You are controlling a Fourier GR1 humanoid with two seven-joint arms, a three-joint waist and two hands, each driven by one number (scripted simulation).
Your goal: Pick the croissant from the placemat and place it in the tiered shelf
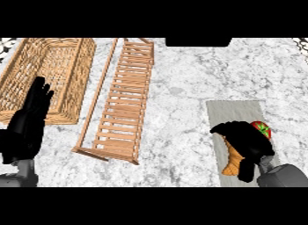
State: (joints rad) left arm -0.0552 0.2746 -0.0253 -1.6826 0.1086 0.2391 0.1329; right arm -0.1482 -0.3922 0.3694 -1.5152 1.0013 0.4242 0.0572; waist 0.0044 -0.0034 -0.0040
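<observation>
- The marble counter [182, 79] fills the frame, white with grey veins.
- A wicker basket [78, 66] sits in the upper left, long and rectangular, with its open top facing up.
- The tiered shelf [121, 105], made of wooden slats, lies just right of the basket. It runs from the top centre down to the lower centre-left, and 1 thin rail lies along its left side.
- A grey placemat [238, 110] lies in the lower right, well apart from the shelf, with bare counter between the 2.
- The left hand [28, 127] shows at the left edge with its fingers straight and together, pointing up. It overlaps the basket's lower left corner and holds nothing.
- The right hand [247, 140] is over the lower half of the placemat, with its fingers curled round the croissant.
- The croissant [233, 162] is on the placemat in the lower right. Its golden-brown end pokes out below the fingers and the rest is hidden by the hand. I cannot tell whether it is lifted off the mat.
- A small red item with a green top [262, 128] sits on the placemat, just beside the hand's upper right edge.
</observation>
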